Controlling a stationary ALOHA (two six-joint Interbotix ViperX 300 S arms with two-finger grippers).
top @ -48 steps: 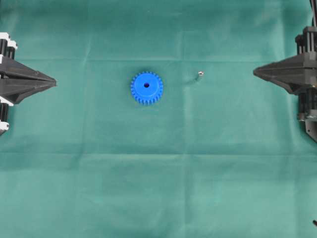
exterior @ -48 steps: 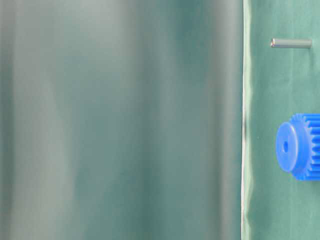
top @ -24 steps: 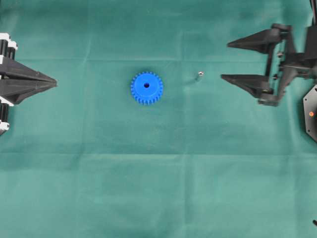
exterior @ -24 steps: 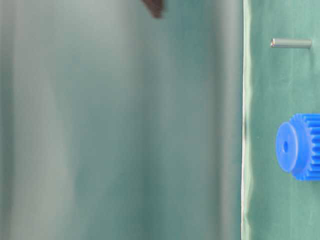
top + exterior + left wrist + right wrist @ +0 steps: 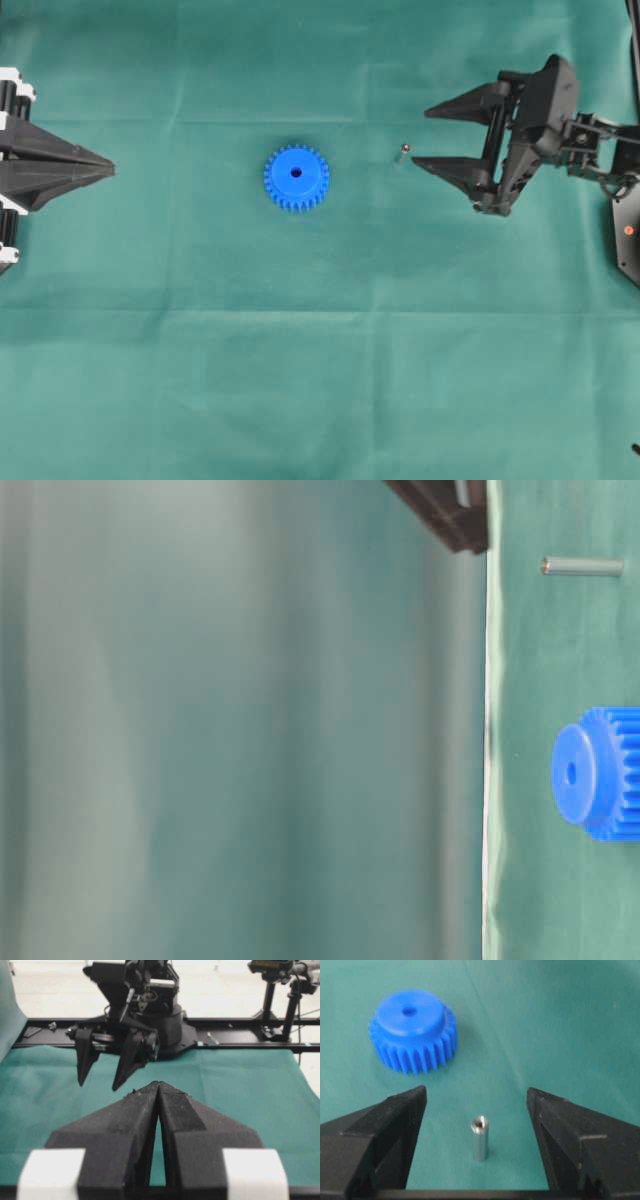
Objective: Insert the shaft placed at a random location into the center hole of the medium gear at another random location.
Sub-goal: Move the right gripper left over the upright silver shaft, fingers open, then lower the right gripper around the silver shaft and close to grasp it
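Green cloth (image 5: 300, 350) covered the whole work surface.

Right gripper (image 5: 421, 137): black, jaws spread wide, holding nothing. Its two fingers (image 5: 385, 1125) stood either side of the line toward the shaft, tips just short of it in the overhead view.

Shaft (image 5: 479, 1138): small silvery metal pin, standing upright on the cloth, shiny round end uppermost. In the right wrist view it sat between the open fingers, about midway, touching neither. In the table-level view, which appeared turned on its side, it showed as a thin grey bar (image 5: 582, 567); whether the dark shape at the top edge there was the right gripper could not be told for certain.

Medium gear (image 5: 296, 177): bright blue, toothed, flat on the cloth with raised hub upward, beyond the shaft from the right gripper and well apart from it. Center hole (image 5: 410, 1010): small, dark, unfilled.

Left gripper (image 5: 158, 1087): black, jaws pressed together, nothing between them, well apart from the gear on its far side.
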